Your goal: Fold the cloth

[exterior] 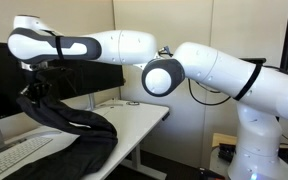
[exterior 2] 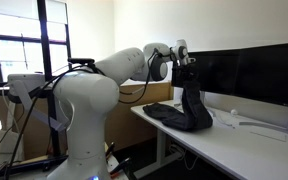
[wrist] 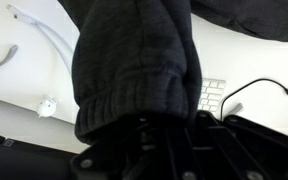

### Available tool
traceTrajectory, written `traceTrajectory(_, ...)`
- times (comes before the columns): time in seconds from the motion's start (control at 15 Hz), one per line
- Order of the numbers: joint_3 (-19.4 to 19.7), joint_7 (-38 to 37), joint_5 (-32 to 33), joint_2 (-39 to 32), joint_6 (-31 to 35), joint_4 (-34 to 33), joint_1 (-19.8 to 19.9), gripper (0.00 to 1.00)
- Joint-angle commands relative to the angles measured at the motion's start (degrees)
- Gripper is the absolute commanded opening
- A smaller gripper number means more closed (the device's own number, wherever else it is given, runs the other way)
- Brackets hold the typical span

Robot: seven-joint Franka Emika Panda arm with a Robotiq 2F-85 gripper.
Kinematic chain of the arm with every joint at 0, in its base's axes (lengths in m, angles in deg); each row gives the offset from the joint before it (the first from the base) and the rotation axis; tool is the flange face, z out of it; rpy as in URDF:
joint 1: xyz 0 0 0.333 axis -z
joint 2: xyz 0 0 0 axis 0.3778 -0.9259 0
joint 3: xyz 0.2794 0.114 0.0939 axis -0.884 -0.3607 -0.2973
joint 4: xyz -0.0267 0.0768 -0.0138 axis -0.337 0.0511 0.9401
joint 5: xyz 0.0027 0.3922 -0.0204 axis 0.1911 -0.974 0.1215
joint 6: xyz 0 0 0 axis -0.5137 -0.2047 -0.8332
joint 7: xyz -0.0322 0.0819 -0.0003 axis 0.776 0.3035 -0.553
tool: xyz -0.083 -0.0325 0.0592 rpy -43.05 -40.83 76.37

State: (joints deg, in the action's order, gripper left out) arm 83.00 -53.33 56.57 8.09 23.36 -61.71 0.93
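The hand [exterior: 32, 87] was shut tight on the cloth [exterior: 82, 132], its fingers pinched on a ribbed, cuff-like edge. In the wrist view that edge bulged just beyond the dark fingertips, though the fingers themselves were somewhat blurred but could be made out singly. The cloth was dark and thick. One end hung from the hand above the desk [exterior: 139, 118], and the rest lay heaped on the desk top, in an exterior view [exterior 2: 176, 114] close to the desk's end.

The step in hand looked like carrying the raised end over the lying part. Done well, that would mean a low, slow arc. The fabric seemed heavy enough to drag the heap along if it was pulled high or fast. The grip should hold until the gripped edge lay flat on the far side of the cloth, and only then let go.

The lying part was bunched rather than spread, so a neat fold would likely need the raised end drawn out taut first.

A keyboard [wrist: 212, 96] and a white cable [wrist: 46, 38] lay on the desk beside the cloth, with a monitor [exterior 2: 252, 72] behind it. The sweep ought to stay clear of all three.
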Motion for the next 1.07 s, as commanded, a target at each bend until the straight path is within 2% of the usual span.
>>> traceTrajectory(0.0, -0.8, 1.4, 0.9, 0.4, -0.1, 1.1, -0.8, 0.05)
traceTrajectory(0.53, 0.0, 6.5, 5.0, 0.7, 0.5, 0.6, -8.7, 0.05)
traceTrajectory(1.0, -0.2, 5.5, 5.4, 0.4, 2.2, 0.2, -11.5, 0.05)
